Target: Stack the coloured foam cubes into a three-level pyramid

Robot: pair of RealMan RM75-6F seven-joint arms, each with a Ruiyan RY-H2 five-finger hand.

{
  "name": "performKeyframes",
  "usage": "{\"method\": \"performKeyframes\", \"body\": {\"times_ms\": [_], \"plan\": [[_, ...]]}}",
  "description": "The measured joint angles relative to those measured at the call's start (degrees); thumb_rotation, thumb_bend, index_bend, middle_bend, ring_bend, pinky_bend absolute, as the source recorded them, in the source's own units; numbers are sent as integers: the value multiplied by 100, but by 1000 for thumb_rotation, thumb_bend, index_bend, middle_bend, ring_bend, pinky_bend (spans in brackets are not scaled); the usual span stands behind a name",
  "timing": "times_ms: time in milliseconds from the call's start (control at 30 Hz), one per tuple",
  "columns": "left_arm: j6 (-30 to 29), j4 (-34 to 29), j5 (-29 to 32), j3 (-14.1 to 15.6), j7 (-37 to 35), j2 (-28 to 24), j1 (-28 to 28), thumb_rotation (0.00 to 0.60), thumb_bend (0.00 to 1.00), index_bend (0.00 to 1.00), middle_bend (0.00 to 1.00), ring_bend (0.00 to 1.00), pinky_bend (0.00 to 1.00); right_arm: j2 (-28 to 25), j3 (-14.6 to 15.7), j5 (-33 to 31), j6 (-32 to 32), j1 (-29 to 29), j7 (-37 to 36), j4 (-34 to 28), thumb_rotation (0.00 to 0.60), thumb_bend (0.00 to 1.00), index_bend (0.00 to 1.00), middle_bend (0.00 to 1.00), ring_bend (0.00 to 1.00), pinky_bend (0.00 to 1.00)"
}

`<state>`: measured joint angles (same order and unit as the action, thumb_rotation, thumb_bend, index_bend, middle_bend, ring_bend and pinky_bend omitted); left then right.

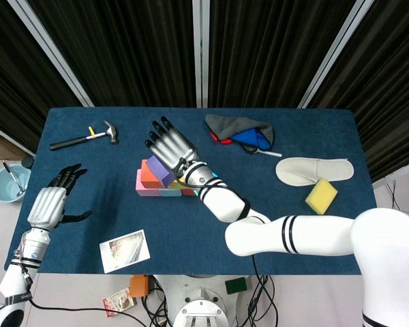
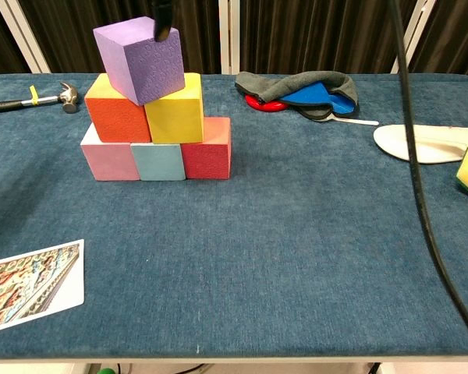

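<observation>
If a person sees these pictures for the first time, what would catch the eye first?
Probably the cube pyramid at the table's left centre, with the purple cube sitting tilted on top. The right hand hovers spread just above it, and the left hand waits open near the table's left edge.

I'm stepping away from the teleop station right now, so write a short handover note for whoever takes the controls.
Left hand: open, holds nothing, at the table's left edge.
Right hand: over the stack, fingers spread; a fingertip shows at the purple cube, and whether it grips is unclear.
Stack: pink cube, light blue cube and red cube form the bottom row; orange cube and yellow cube sit on them; the purple cube rests tilted on top.
Left: square the purple cube if needed and lift the right hand clear.
</observation>
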<state>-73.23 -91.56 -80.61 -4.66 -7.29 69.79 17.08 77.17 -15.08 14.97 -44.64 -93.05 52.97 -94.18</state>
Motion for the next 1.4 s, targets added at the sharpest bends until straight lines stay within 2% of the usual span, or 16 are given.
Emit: {"method": "performKeyframes", "body": {"times_ms": [167,400,533,733,900,1100,1233,1400], "plan": [[26,-19,29,-23,0,-14,9,597,99,134,59,31,178,-50,198,609,427,172,-424,268,600,0,265,145,0,0],[43,-62,65,-49,44,-13,20,597,100,134,59,31,177,120,295,1334,721,246,-972,722,600,0,285,147,0,0],[47,-62,87,-44,21,-17,3,596,100,135,59,31,178,232,423,1439,835,154,-1087,897,600,0,330,187,0,0],[41,-18,95,-32,-47,-14,-27,598,99,134,59,31,178,320,507,1494,773,101,-1269,979,600,0,464,314,2,0],[13,35,75,-21,-122,-5,-57,595,100,134,59,31,178,222,482,1463,470,98,-1335,790,600,0,497,358,32,0],[-25,93,9,-3,-187,41,-78,596,100,134,59,31,177,109,484,701,-123,-50,-1035,426,600,0,506,380,62,0],[-65,109,-48,16,-213,72,-96,595,99,135,59,31,178,133,423,-268,-704,-265,-652,195,600,0,506,402,97,0],[-107,112,-88,30,-231,83,-119,596,100,135,59,31,178,336,187,-1497,-1534,-571,-112,23,600,0,503,412,120,0]]}}
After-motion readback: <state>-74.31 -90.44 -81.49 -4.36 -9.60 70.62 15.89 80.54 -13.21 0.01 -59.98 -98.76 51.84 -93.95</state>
